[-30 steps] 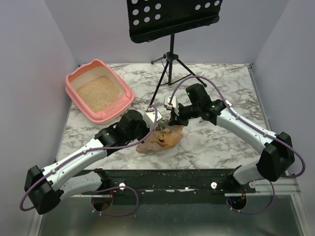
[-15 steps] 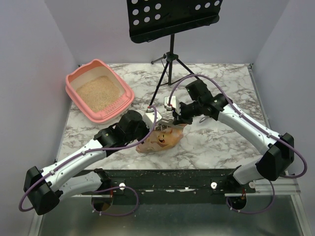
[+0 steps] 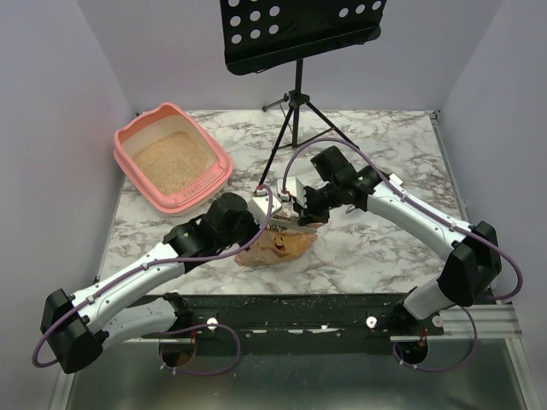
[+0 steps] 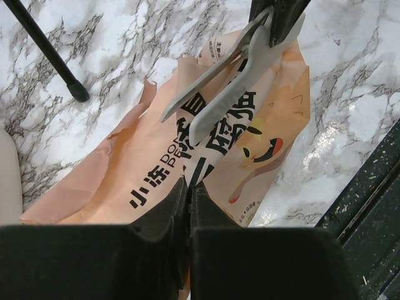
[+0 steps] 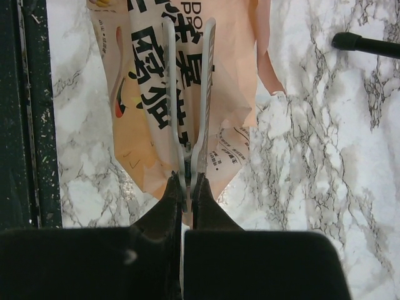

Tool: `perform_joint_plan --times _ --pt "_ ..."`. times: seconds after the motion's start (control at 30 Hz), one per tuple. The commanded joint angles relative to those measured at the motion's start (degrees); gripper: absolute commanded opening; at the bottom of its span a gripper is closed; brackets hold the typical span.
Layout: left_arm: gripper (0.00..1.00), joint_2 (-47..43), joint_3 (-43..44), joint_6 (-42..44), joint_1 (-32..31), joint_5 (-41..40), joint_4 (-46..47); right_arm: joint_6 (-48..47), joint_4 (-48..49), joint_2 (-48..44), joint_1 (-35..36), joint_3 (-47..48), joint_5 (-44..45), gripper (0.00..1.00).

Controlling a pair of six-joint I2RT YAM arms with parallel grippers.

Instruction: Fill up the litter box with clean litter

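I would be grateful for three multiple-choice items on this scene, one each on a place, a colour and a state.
1. Where on the table does the litter box sit? A far left; B near right; C centre.
2. What colour is the litter box? A blue; B green; C salmon-pink.
3. What does the litter box hold? A nothing; B tan litter; C water.
Answers: A, the top view shows it at the far-left corner; C, its rim is pink; B, granules cover its floor.
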Motion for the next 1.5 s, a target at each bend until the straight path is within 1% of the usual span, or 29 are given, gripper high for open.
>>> perform_joint_plan --times 0.0,0.13,0.27,0.3,0.33,0.4,0.43,0.6,0.7,0.73,0.77,0.8,0.9,1.0,1.13,1.17,1.23,1.27,1.3,1.37,1.47 --pt "0.1 -3.0 0.6 0.6 -0.2 -3.6 5.1 -0.1 -2.6 1.4 1.1 -3.7 1.8 0.01" --pt "0.11 -2.8 0.6 0.6 -0.2 -3.5 5.1 0.5 -1.3 0.5 1.1 -6.0 1.9 0.01" --pt "0.11 -2.4 0.5 0.6 -0.3 -3.2 5.2 1.6 -0.3 1.4 1.1 -6.2 2.2 0.01" --pt "0.11 -2.4 0.5 0.6 -0.2 -3.2 5.1 2.2 -0.5 1.8 1.1 -5.5 2.6 0.02" --pt "0.11 -2.4 0.6 0.6 -0.3 -3.3 5.1 2.5 -0.7 2.3 1.1 -4.9 2.9 0.08" --pt "0.11 -2.2 0.5 0.6 -0.3 -3.4 5.2 3.3 -0.6 2.7 1.1 -4.0 3.7 0.25" --pt "0.11 -2.2 0.5 0.6 -0.3 -3.5 5.1 3.7 -0.3 2.7 1.1 -3.7 3.8 0.3" --pt "0.13 -2.0 0.4 0.8 -0.3 -3.7 5.1 6.5 3.2 -0.5 1.1 -3.6 4.5 0.47" --pt "0.14 -1.7 0.4 1.1 -0.3 -3.8 5.0 7.9 5.3 -2.8 1.1 -3.7 6.4 0.55" --pt "0.15 -1.6 0.5 1.1 -0.3 -3.8 4.9 8.4 6.0 -3.6 1.0 -3.7 7.0 0.61" --pt "0.17 -1.6 0.5 1.1 -0.3 -3.9 4.9 8.8 6.7 -4.5 1.1 -3.8 8.2 0.75" --pt "0.19 -1.6 0.5 1.1 -0.3 -4.1 4.9 9.5 7.4 -5.3 1.1 -3.8 9.1 0.99" --pt "0.27 -1.4 0.6 1.1 -0.4 -4.9 5.2 11.3 9.9 -8.8 1.0 -4.2 12.0 1.0" --pt "0.43 -0.9 1.3 0.5 -0.3 -6.9 5.1 15.3 14.8 -13.4 1.1 -5.7 15.2 1.0" --pt "0.53 -1.2 1.8 0.5 -0.3 -8.3 5.6 23.6 22.1 -18.3 1.1 -6.8 20.1 1.0" --pt "0.58 -1.5 1.8 0.5 -0.4 -8.4 5.8 25.7 23.1 -19.0 1.0 -6.9 21.9 1.0" --pt "0.7 -1.4 2.7 1.1 -0.3 -8.7 5.6 30.3 24.5 -19.8 1.1 -6.4 26.5 1.0" --pt "0.87 -1.1 3.7 1.1 -0.3 -8.7 5.0 32.5 25.3 -20.1 1.0 -6.2 31.0 1.0" --pt "0.99 -0.8 4.9 1.2 -0.3 -8.8 4.0 35.1 25.1 -20.4 1.1 -5.8 33.6 1.0" --pt "0.99 -0.2 7.3 1.4 -0.3 -10.0 2.7 38.9 25.0 -21.1 1.1 -5.9 36.6 1.0" --pt "0.99 0.4 10.7 -0.3 -0.3 -14.3 1.8 43.7 24.0 -22.3 1.1 -5.4 36.6 1.0"
